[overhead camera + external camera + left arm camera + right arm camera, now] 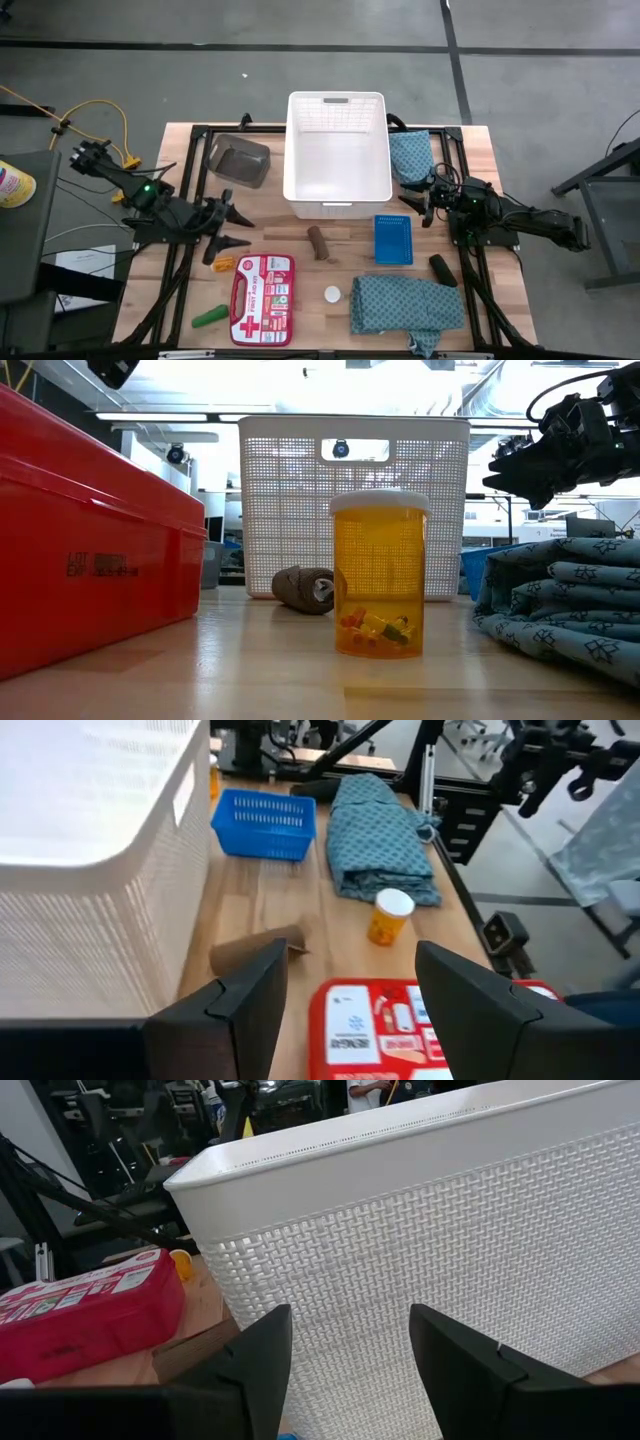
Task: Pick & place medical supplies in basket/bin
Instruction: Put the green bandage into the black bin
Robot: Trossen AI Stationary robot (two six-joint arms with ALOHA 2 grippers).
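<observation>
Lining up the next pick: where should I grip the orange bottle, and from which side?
Grip the orange bottle across its straight amber body, just below the white cap, coming from above. It stands upright with bare table around it, the first aid kit and the folded cloth both apart, so the fingers probably fit.

I read this as a robotics lab or workshop: grey concrete floor (pixel 300 80) with taped lines, yellow cable (pixel 105 115) trailing, ceiling light strips (pixel 180 415), equipment racks (pixel 110 1140) behind my wooden table (pixel 350 245).

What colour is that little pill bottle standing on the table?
The pill bottle is see-through orange with a white cap; the low view shows it best.
</observation>
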